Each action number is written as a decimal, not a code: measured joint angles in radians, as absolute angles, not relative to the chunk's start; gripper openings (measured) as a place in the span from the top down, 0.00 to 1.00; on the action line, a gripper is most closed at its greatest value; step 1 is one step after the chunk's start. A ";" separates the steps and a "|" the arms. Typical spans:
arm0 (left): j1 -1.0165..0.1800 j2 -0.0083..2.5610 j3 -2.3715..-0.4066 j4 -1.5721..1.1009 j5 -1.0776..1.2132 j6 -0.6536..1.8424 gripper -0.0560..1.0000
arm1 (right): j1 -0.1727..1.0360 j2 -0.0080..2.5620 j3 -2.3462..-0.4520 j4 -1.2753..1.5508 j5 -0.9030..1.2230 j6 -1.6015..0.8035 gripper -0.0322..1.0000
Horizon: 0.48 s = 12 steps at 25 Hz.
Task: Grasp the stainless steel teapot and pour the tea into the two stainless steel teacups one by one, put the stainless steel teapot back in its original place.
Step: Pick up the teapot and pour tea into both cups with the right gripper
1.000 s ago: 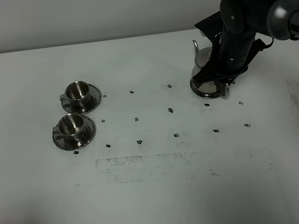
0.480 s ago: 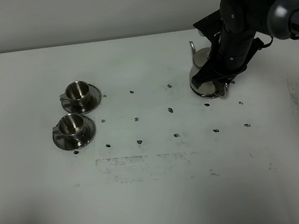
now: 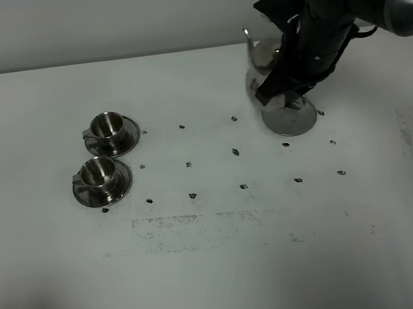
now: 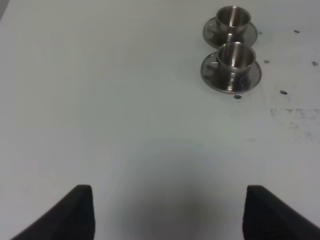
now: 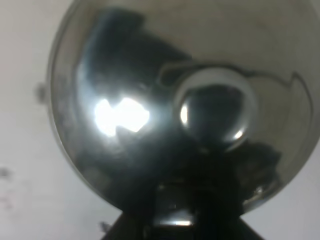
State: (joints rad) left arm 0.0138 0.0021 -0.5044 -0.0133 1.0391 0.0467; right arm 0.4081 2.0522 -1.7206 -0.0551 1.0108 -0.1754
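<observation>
The stainless steel teapot hangs above the table at the back right, lifted off a round steel base plate, its thin spout pointing left. My right gripper is shut on its handle. In the right wrist view the domed lid and its knob fill the picture, with the gripper below them. The two stainless steel teacups stand on saucers at the left, seen too in the left wrist view. My left gripper is open and holds nothing. The tea is hidden.
The white table carries rows of small dark marks between the cups and the base plate, and smudged grey patches nearer the front. A pale wall runs along the table's far edge.
My right gripper has raised the teapot off its round base plate and carried it up and a little left. The cups have not moved.
</observation>
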 joint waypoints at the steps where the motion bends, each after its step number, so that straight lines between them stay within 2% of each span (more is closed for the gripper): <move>1: 0.014 0.002 -0.504 -0.013 1.039 0.047 0.37 | 0.425 2.052 -1.723 -0.053 1.007 -0.191 0.78; 12: 0.014 0.002 -0.504 -0.013 1.039 0.047 0.37 | 0.525 2.052 -1.840 -0.046 0.992 -0.424 0.78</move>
